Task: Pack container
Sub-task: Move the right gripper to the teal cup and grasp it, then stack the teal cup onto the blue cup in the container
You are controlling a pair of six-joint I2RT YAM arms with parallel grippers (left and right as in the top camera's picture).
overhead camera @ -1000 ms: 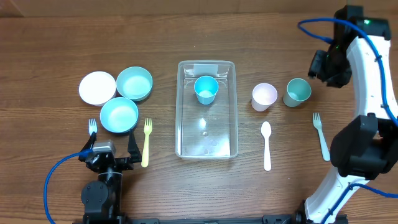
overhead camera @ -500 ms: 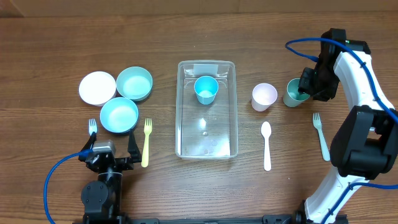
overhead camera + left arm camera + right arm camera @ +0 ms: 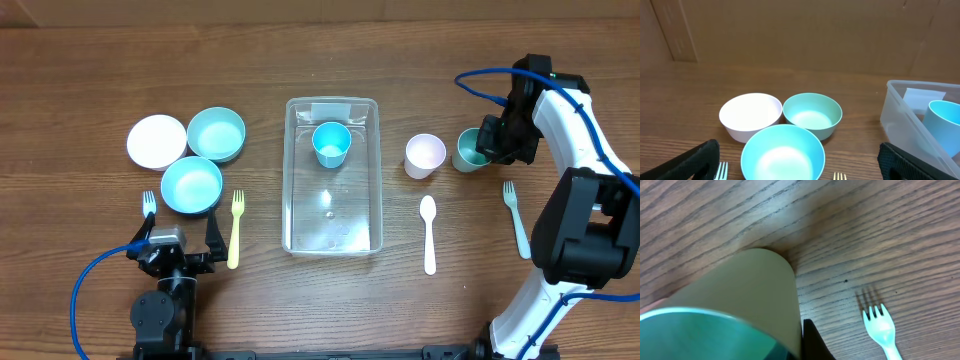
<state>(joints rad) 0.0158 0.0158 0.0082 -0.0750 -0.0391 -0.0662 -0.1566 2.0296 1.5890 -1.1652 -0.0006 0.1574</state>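
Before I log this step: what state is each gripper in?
Left gripper: open, empty.
Right gripper: at the green cup; shut on its rim.

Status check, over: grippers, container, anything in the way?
Left gripper open, parked at near edge. Right gripper at green cup, shut on its rim. Container holds one blue cup. Pink cup stands between green cup and container.

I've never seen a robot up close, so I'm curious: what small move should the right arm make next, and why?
Probably lift the green cup. The right gripper is right at that cup, already shut on its rim, and the clear tub holds only one blue cup, with room left.
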